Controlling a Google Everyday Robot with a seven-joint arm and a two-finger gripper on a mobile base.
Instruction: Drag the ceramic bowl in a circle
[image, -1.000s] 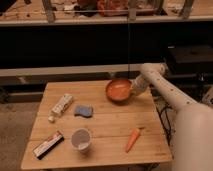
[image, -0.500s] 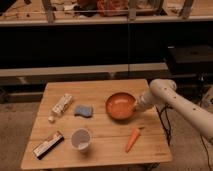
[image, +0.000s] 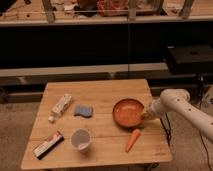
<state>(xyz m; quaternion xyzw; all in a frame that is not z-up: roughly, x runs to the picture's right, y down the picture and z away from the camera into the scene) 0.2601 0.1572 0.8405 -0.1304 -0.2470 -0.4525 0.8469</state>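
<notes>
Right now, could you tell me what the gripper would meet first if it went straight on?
The gripper sits at the ceramic bowl, on its rim at picture right, pointing mostly down, so the bowl comes first; what lies beyond it can't be told, as depth is unclear.

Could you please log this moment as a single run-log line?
task: circle drag | gripper: at bowl right rim | bowl: upright, table right side | carrot: in front of bowl
</notes>
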